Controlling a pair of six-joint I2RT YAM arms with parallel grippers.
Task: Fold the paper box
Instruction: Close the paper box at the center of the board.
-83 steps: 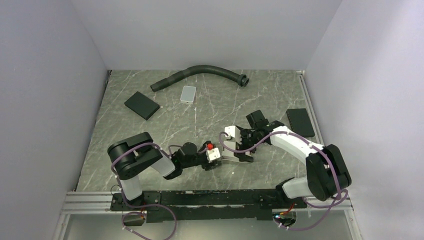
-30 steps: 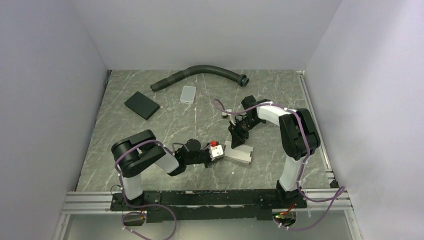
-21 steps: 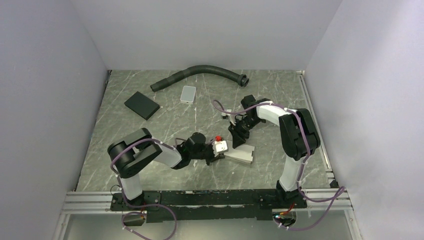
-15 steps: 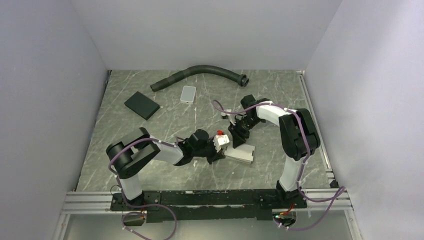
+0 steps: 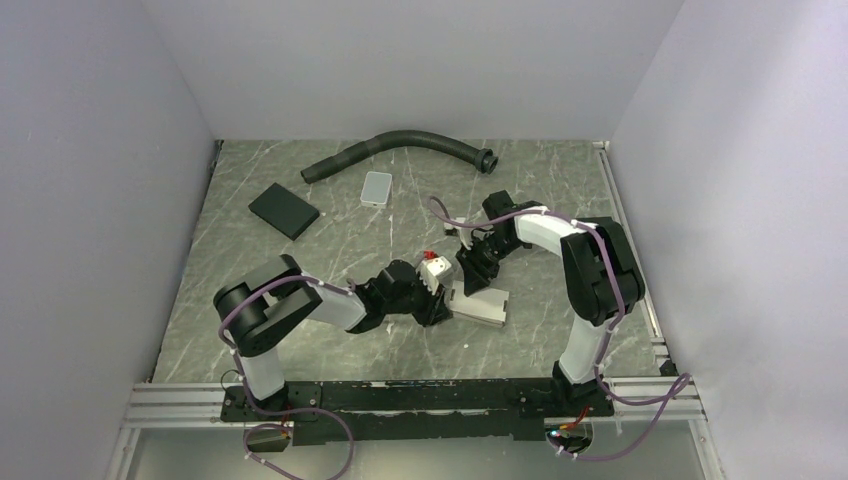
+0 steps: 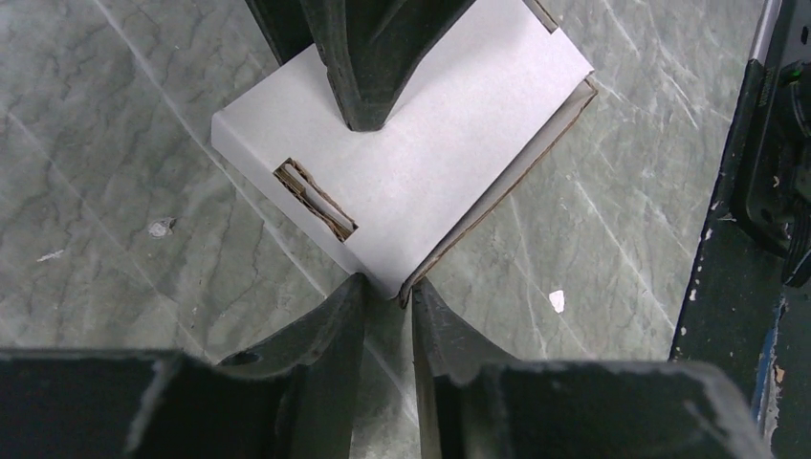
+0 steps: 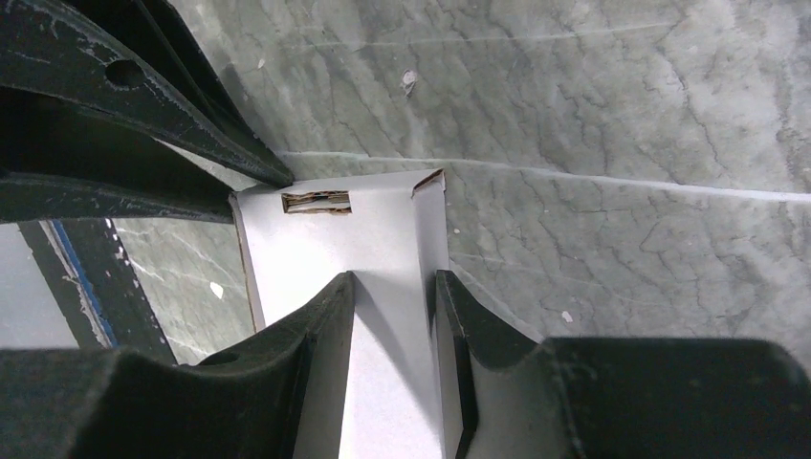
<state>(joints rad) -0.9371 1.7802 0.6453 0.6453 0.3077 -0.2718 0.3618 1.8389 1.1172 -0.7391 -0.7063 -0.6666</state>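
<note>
White walls (image 5: pixel 420 60) close in a grey-green marbled table (image 5: pixel 560 190) on three sides. A mounting rail (image 5: pixel 170 408) carrying both arm bases runs along its near edge.

The left tool (image 6: pixel 392 287) is low over the table, its two dark fingers parted by only a narrow gap. The near corner of the paper box (image 6: pixel 449 124) sits right at the mouth of that gap, and I cannot tell whether either fingertip actually touches it.

The right tool (image 7: pixel 394 282) stands at the far side of the box with its fingers partly spread, pinching the box's edge. One fingertip (image 7: pixel 330 306) is planted on the box's white top face. The other is at the box's long edge, beside a narrow side panel.

The box lies flat as a slim carton, a little right of the table's middle and nearer the front than the back, directly between the two tools. A small rectangular slot (image 6: pixel 316 199) with a brown raw edge is cut in its top face near one end. Along one long side the seam gapes slightly, showing brown card inside.

Well apart from the box, toward the back of the table, lie three things, each on its own. One is a curved black hose (image 5: pixel 400 142). A small light grey tile (image 5: pixel 377 187) with rounded corners lies just in front of the hose, and a flat black pad (image 5: pixel 284 210) lies to the left of the tile.
</note>
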